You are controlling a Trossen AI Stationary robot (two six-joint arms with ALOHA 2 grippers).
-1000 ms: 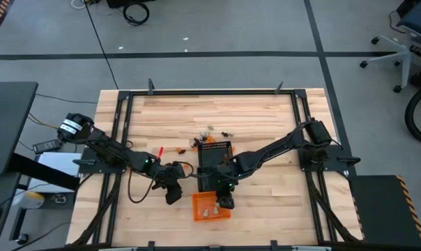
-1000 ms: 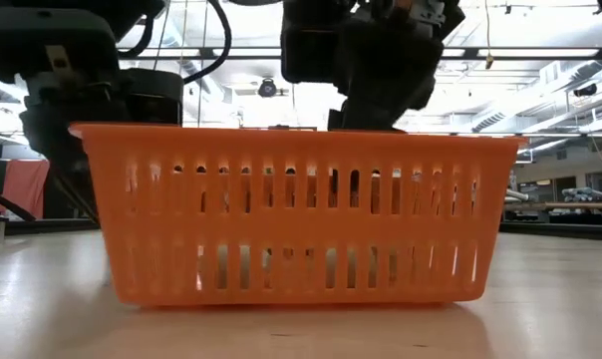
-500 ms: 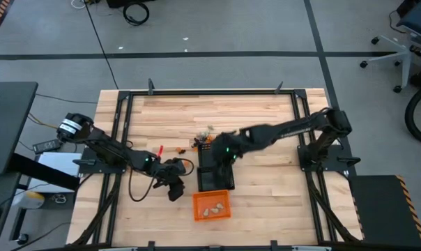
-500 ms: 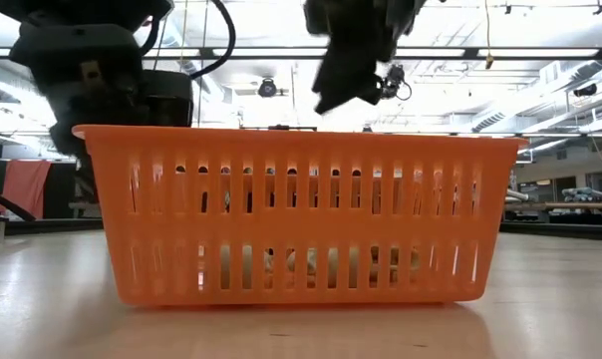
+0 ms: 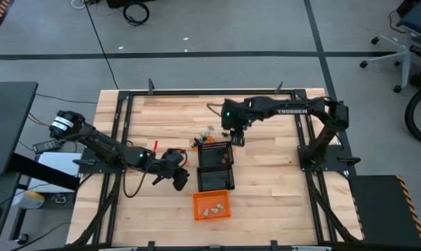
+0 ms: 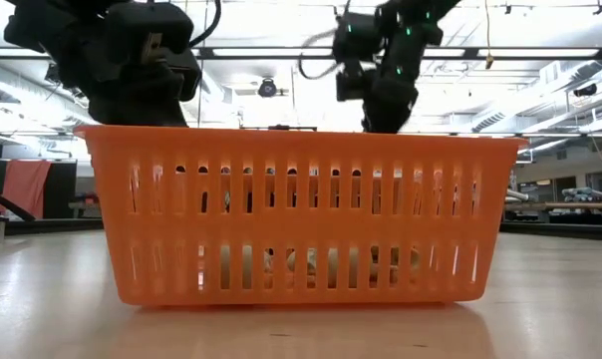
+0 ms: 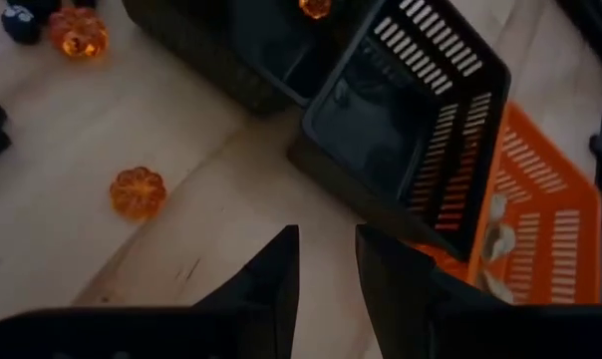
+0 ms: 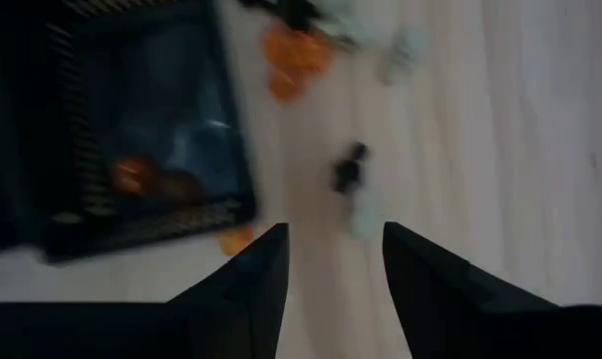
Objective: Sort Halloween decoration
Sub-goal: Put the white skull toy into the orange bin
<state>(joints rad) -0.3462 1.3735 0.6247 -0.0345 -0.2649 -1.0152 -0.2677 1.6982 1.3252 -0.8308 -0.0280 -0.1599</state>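
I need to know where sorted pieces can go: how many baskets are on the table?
3: two black mesh baskets in a row mid-table, and the orange basket at the row's near end.

I take the orange basket [image 5: 211,206] as my landmark, sitting on the wooden table [image 5: 266,174] toward its near edge. Just behind it stands one black mesh basket [image 5: 214,179], and behind that a second black mesh basket [image 5: 216,153], the three in a line. A black metal frame [image 5: 210,92] borders the table all round. Far beyond the orange basket, off the table, a coiled black cable [image 5: 135,12] lies on the grey floor, and an office chair [image 5: 399,38] stands to the far right.
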